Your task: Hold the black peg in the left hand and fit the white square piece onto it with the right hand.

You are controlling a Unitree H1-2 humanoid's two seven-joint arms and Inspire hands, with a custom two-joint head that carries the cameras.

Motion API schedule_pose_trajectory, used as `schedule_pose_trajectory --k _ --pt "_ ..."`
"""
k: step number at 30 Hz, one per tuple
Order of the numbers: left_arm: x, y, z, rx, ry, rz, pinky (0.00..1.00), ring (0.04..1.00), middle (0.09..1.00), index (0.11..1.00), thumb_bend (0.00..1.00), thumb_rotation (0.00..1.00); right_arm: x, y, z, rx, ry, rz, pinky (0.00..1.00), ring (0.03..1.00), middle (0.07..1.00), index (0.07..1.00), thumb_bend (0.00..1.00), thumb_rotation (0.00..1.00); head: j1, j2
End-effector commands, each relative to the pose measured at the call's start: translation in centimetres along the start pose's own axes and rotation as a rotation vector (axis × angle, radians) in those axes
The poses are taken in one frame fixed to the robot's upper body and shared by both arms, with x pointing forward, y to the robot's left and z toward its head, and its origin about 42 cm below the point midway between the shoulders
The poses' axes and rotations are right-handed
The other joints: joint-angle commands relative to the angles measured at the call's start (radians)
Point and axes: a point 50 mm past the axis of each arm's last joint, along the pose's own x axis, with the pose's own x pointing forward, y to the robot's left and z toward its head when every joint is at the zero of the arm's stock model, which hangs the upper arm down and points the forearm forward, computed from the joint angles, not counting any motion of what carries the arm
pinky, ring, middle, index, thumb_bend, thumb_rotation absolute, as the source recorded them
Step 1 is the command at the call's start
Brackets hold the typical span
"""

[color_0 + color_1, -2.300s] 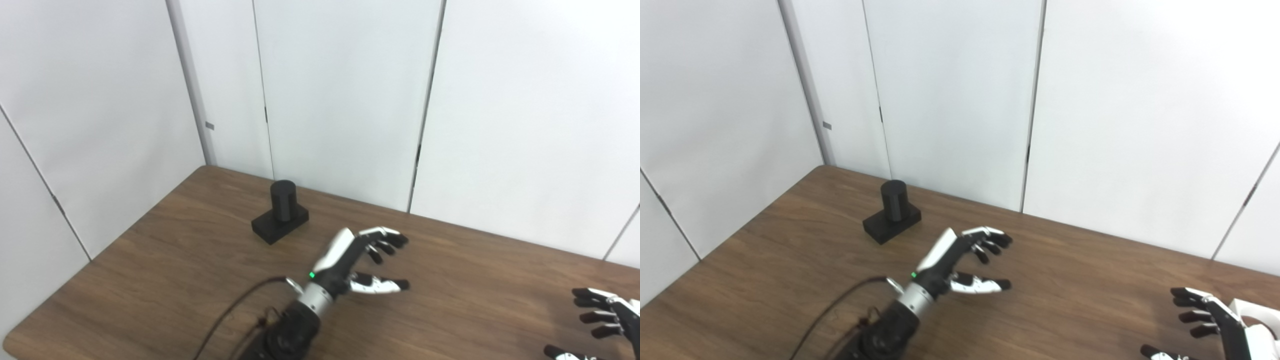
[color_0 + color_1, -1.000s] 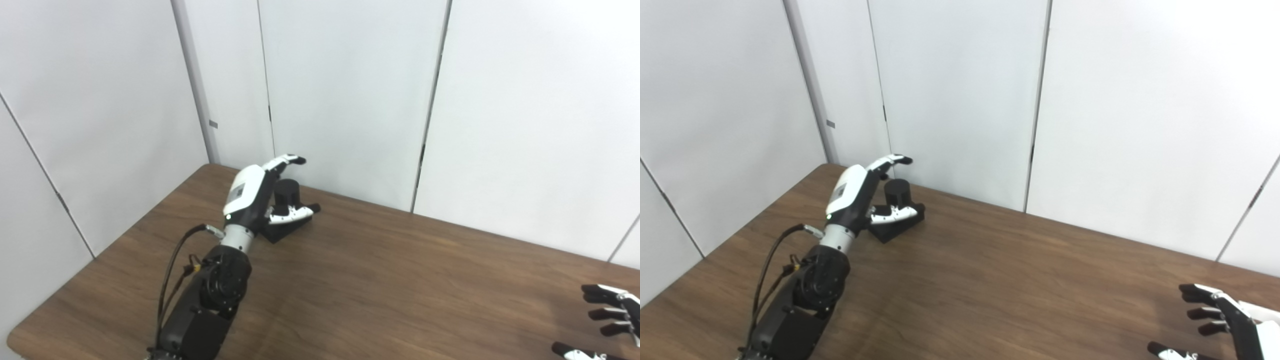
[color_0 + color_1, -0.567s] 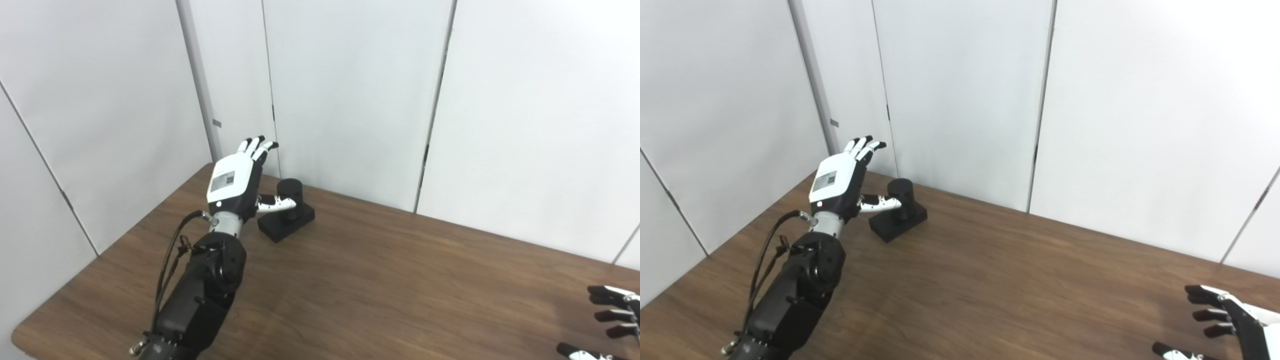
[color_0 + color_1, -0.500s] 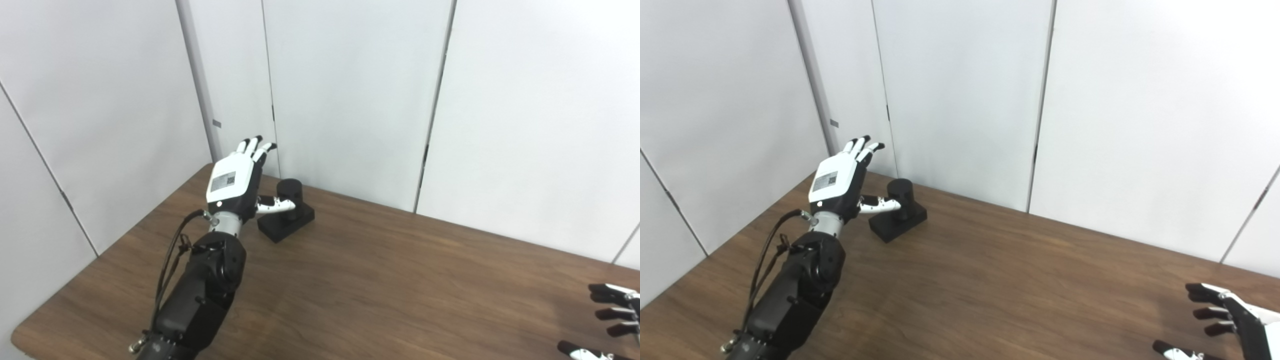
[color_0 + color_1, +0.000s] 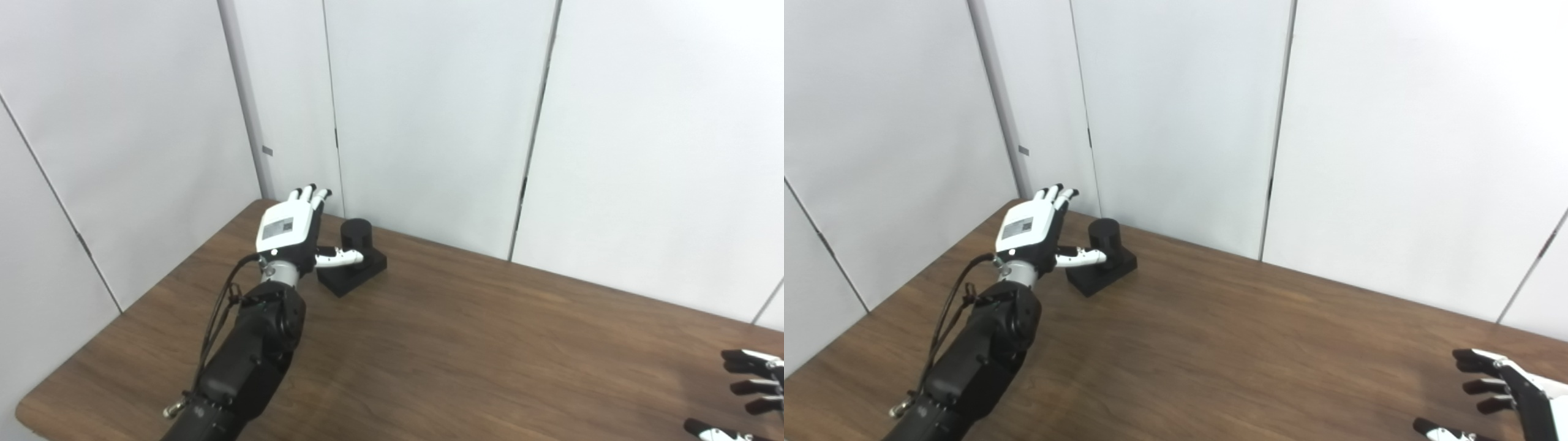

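The black peg (image 5: 356,233), a short cylinder on a black square base (image 5: 353,274), stands near the table's far left corner. My left hand (image 5: 289,228) is raised just to its left, open, back of the hand toward me. Its fingers (image 5: 309,195) point up and its thumb (image 5: 339,258) reaches across the front of the peg. I cannot tell whether the thumb touches it. My right hand (image 5: 1500,392) hovers open at the lower right corner, holding nothing. The white square piece is partly in view behind it, at the right edge.
The brown wooden table (image 5: 478,343) runs from the left edge to the right. White wall panels (image 5: 429,110) close it off right behind the peg and along the left side. A black cable (image 5: 217,318) hangs along my left forearm.
My left hand swung from mid-table out to the peg, turned its back toward me, and has lowered a little in the last half second. The right hand barely moved. The camera shifted slightly.
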Motion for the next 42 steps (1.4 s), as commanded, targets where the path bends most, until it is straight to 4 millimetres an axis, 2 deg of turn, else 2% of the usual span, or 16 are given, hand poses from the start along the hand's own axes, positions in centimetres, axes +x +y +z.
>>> schedule_pose_trajectory --k 1,14,30,37,42 --pt "1.9 3.2 0.2 0.031 -0.002 0.068 0.88 1.0 1.0 0.927 1.0 0.64 0.9 -1.1 1.7 0.002 -0.065 -0.039 0.49 0.604 0.688 0.687 0.72 0.0 -0.001 0.001" --pt "3.3 1.6 -0.5 0.096 0.043 -0.098 0.89 1.0 1.0 0.904 1.0 0.65 0.7 -1.3 2.4 0.005 -0.072 -0.039 0.49 0.597 0.679 0.678 0.75 0.0 -0.011 0.013" --pt "3.7 -0.9 -0.9 0.117 0.082 -0.171 0.94 1.0 1.0 0.9 1.0 0.64 0.5 -1.5 2.5 -0.004 -0.07 -0.037 0.49 0.595 0.681 0.677 0.76 0.0 -0.012 0.023" --pt "3.8 -2.1 -1.2 0.063 0.095 -0.179 1.0 1.0 1.0 0.864 1.0 0.6 0.6 -1.5 2.6 -0.001 -0.08 -0.039 0.5 0.596 0.676 0.674 0.74 0.0 -0.015 0.026" --pt "3.9 -2.7 -1.6 0.086 0.102 -0.198 1.0 1.0 1.0 0.847 1.0 0.61 0.5 -1.6 2.9 -0.007 -0.071 -0.04 0.49 0.6 0.681 0.683 0.73 0.0 -0.018 0.027"
